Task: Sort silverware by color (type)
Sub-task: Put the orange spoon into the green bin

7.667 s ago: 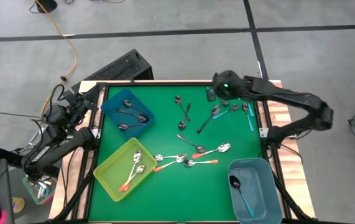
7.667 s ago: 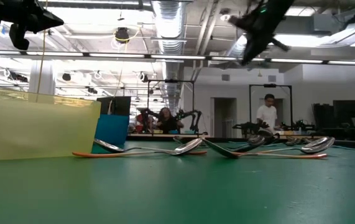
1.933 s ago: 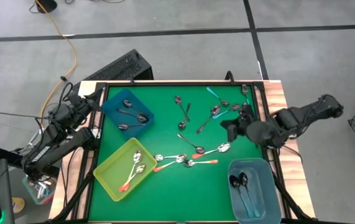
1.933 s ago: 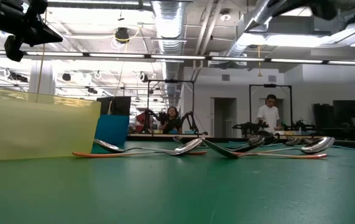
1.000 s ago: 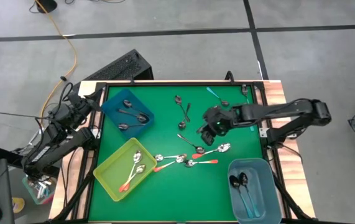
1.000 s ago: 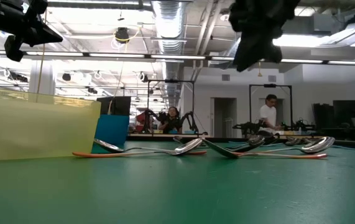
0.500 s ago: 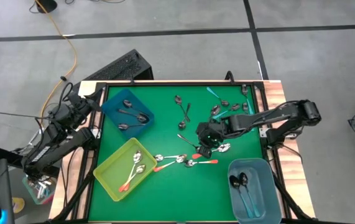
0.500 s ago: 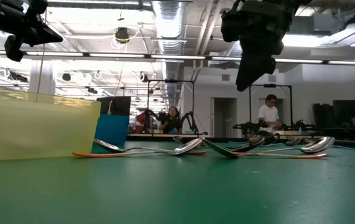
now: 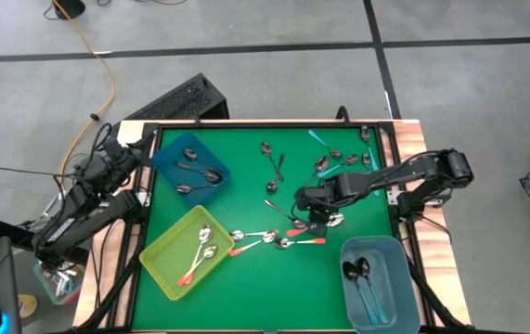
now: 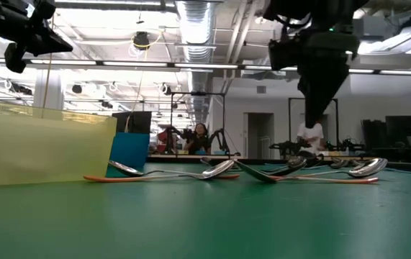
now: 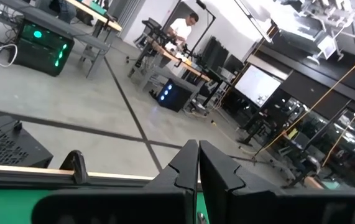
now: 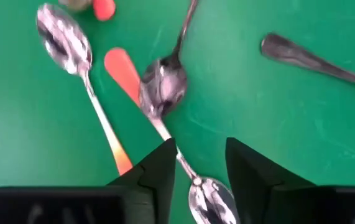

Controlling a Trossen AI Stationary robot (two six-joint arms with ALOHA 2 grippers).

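Observation:
Silverware lies scattered on the green mat (image 9: 246, 195). Orange-handled spoons (image 9: 302, 243) lie mid-table, all-metal spoons (image 9: 272, 160) farther back, and teal-handled ones (image 9: 348, 165) at the far right. My right gripper (image 12: 201, 155) is open and points down, hovering just above the middle cluster. Below its fingers are an orange-handled spoon (image 12: 211, 199) and a grey metal spoon (image 12: 163, 84). In the low view the right gripper (image 10: 319, 119) hangs clear of the spoons. My left gripper (image 11: 197, 163) is shut with nothing in it, held level beyond the table's left edge (image 9: 107, 167).
A dark blue bin (image 9: 190, 167) at the far left holds grey metal spoons. A yellow-green bin (image 9: 174, 262) at the near left holds orange-handled spoons. A light blue bin (image 9: 383, 252) at the near right holds teal-handled spoons. A person stands in the room beyond (image 10: 309, 133).
My right gripper has come down and moved toward the table's near edge and a little left. It has tipped to point more steeply down over the spoons in the middle of the table. A second teal-handled spoon is now in the light blue bin.

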